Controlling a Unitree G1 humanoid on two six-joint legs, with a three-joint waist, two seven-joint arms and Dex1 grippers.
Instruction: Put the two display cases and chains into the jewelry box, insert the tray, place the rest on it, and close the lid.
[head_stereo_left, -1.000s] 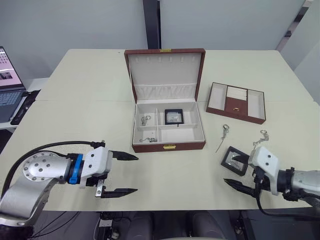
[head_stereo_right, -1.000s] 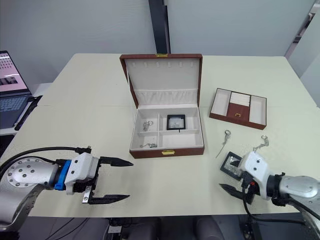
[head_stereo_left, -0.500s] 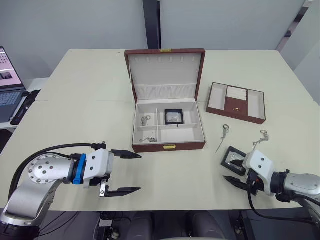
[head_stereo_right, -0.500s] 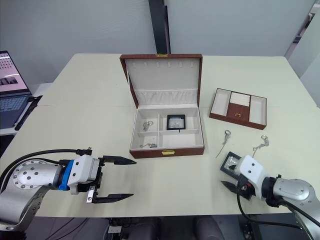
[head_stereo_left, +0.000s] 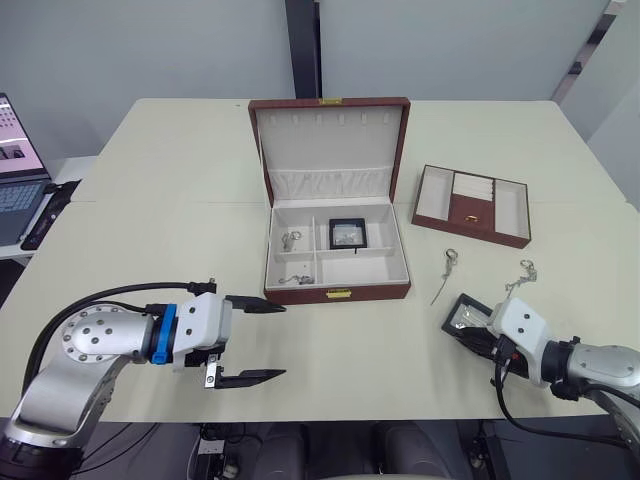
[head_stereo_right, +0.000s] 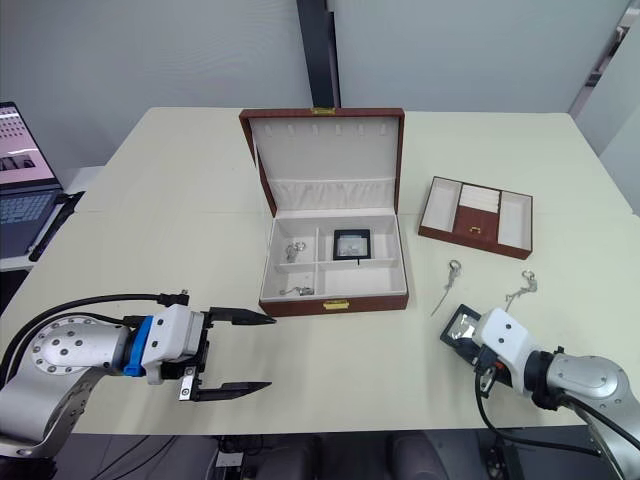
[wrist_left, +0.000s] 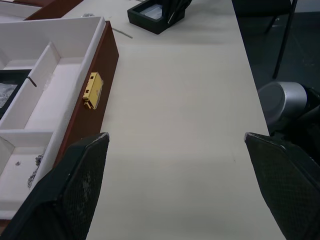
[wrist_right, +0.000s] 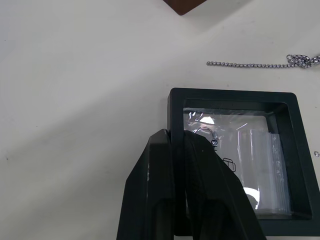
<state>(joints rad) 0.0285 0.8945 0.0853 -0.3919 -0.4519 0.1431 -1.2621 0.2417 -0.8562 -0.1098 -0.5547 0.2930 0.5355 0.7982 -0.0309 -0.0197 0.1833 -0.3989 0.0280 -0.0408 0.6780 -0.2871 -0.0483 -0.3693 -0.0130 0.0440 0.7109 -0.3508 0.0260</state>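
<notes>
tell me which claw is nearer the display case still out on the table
Right. The right claw is pinched on the rim of the display case; the left claw hangs open in front of the jewelry box, well away.

I see the jewelry box standing open mid-desk, reddish-brown with a gold front clasp; its lid is tipped upright, cream-lined inside, with a gathered pocket and a row of hooks. One display case, black-framed with a clear window, lies flat in a rear compartment. Two chains lie in the box's left compartments, one behind the other. The second display case lies flat on the desk near its front right edge. Two more chains lie loose on the desk between that case and the tray, which sits right of the box, cream side pockets flanking a brown middle panel.
</notes>
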